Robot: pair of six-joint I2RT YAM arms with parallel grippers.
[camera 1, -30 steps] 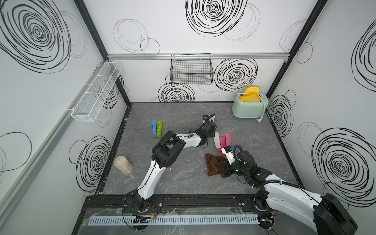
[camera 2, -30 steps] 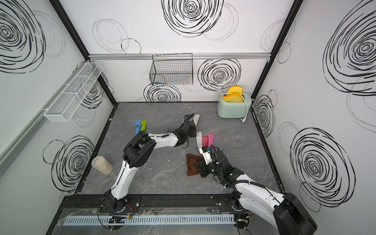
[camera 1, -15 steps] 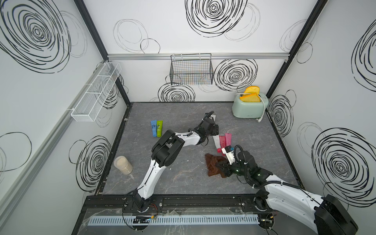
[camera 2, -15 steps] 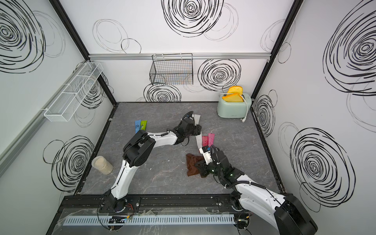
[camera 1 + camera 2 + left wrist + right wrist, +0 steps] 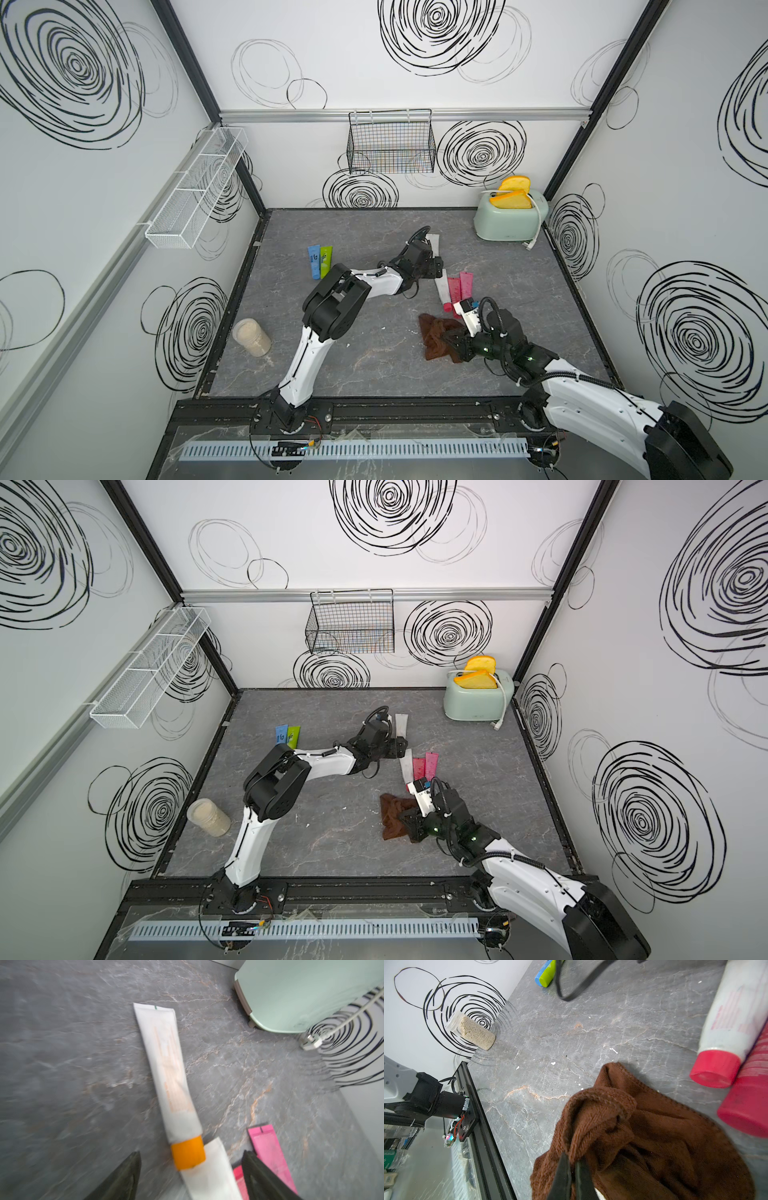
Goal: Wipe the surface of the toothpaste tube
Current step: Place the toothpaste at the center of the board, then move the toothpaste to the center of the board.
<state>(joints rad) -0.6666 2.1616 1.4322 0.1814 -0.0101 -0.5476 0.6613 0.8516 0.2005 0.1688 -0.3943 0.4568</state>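
In both top views, the white plastic toothpaste tube (image 5: 434, 242) (image 5: 401, 724) with an orange cap (image 5: 188, 1154) is laid flat on the grey marbled tabletop (image 5: 374, 365), just past its centre toward 12 o'clock. Only the flat tail is shown beyond the left gripper (image 5: 434, 266) (image 5: 397, 748), which is held over the cap end. A second white tube (image 5: 440, 289), red-capped, is laid just at 6 o'clock from that gripper. Toward 5 o'clock, a crumpled brown terry cloth (image 5: 432, 338) (image 5: 390, 818) is heaped on the table, and the right gripper (image 5: 449, 341) (image 5: 409, 820) is set on its 4 o'clock edge.

In the left wrist view, the jaws of the left gripper (image 5: 191, 1152) are spread wide. The orange cap is framed between the fingertips (image 5: 133, 1159) and is touched by neither. The tail of the second white tube (image 5: 212, 1174) is overlapped by the cap.

In the right wrist view, the right gripper (image 5: 572, 1167) is pressed together on a fold of the cloth (image 5: 643, 1136).
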